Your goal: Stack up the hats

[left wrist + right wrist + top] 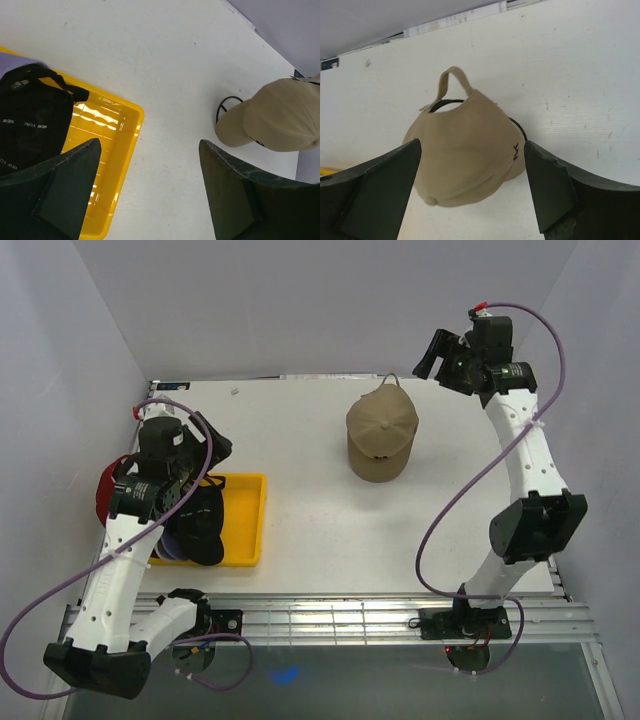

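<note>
A tan hat (381, 437) sits near the back middle of the table on a black wire stand (518, 127); it also shows in the left wrist view (280, 120). My right gripper (432, 353) hangs open, high at the back right. In its wrist view its fingers frame the tan hat (465, 155) from above, apart from it. A black hat (205, 522) lies in the yellow tray (252, 525), with a purple brim (163, 552) showing beside it. A red hat (104, 492) peeks out left of the tray, mostly hidden by my left arm. My left gripper (149, 145) is open and empty over the tray's right rim.
The tray (127, 132) stands at the table's left side. White walls close in the back and both sides. Purple cables loop off both arms. A metal rail (350, 615) runs along the near edge.
</note>
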You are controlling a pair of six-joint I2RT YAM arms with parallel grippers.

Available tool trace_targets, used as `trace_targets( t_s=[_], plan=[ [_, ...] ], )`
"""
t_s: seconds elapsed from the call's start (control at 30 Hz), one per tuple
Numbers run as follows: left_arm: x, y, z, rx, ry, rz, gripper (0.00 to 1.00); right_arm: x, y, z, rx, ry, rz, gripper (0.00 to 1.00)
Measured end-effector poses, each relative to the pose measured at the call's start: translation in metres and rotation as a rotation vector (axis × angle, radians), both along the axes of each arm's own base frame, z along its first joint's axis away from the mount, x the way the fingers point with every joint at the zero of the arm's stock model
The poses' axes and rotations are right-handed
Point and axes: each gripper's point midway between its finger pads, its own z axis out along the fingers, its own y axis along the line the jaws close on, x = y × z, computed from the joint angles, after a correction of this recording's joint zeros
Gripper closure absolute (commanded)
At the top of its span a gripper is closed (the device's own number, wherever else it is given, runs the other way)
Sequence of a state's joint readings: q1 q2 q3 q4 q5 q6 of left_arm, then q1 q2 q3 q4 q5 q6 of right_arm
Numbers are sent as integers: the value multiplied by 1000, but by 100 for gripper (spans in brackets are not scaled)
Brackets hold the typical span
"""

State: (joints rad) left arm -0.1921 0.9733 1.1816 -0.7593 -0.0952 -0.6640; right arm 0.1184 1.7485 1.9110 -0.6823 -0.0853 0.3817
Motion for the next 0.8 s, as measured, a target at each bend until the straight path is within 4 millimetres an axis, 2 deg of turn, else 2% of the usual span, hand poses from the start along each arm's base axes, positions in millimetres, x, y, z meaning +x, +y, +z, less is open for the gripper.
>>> trace_targets(
  t_s=[0.07,0.13,0.2,0.27,0.4,0.53,0.63,0.8],
  plan=[
    [-3,10,-3,23,25,56,15,-24,4,22,23,-49,31,12],
    [-8,20,-5,46,51,105,18,-50,18,42,35,-92,80,13],
    [-12,28,-6,61,72,147,19,-74,46,59,51,-134,164,15],
    [-17,35,-10,73,96,183,19,-98,84,65,70,-160,267,17],
    [-31,44,-19,84,135,231,18,-157,180,47,91,-116,503,21],
    [-42,48,-12,76,119,252,15,-214,267,16,100,-49,706,27],
    [-48,51,6,64,79,267,14,-246,307,-8,111,-3,785,28],
    [-62,55,55,8,-51,287,9,-291,370,-32,160,30,886,28]
  ],
)
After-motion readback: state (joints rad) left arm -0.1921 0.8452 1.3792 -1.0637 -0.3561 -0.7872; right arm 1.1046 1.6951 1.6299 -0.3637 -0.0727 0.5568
